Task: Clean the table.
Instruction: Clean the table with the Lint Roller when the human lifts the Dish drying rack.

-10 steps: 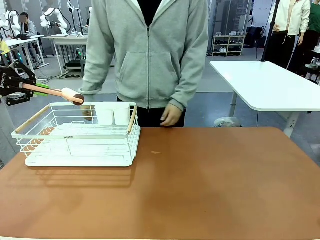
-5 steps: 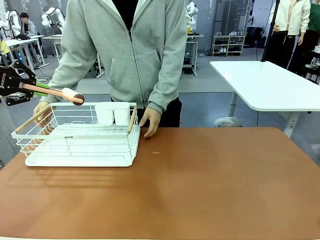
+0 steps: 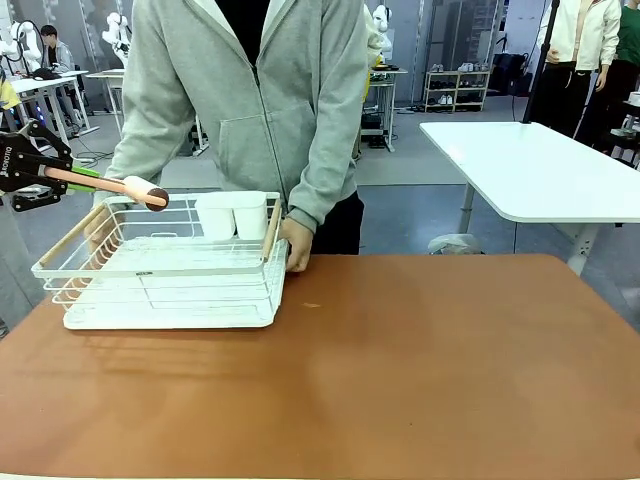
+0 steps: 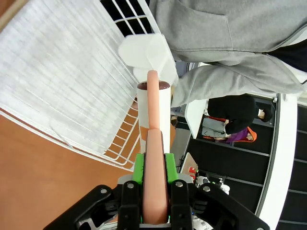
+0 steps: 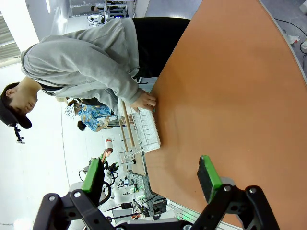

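The reddish-brown table (image 3: 400,380) has a white wire dish rack (image 3: 160,272) at its far left. A person in a grey hoodie grips the rack's wooden handles, one hand (image 3: 297,245) at its right end and the other (image 3: 100,228) at its left. Two white cups (image 3: 232,215) stand in the rack's back. My left gripper (image 3: 40,170) hovers over the rack's left side, shut on a peach-handled lint roller with a white roll and dark end. In the left wrist view the gripper (image 4: 154,167) clamps the lint roller's handle (image 4: 153,110) above the rack (image 4: 57,86). My right gripper (image 5: 149,177) is open above the table (image 5: 230,86).
A small speck (image 3: 312,305) lies on the table just right of the rack. A white-topped table (image 3: 540,170) stands beyond the far right corner. The person stands close against the table's far edge.
The person leaned in, took both rack handles, and the rack rose slightly and shifted a little right. My left gripper and the lint roller stayed still.
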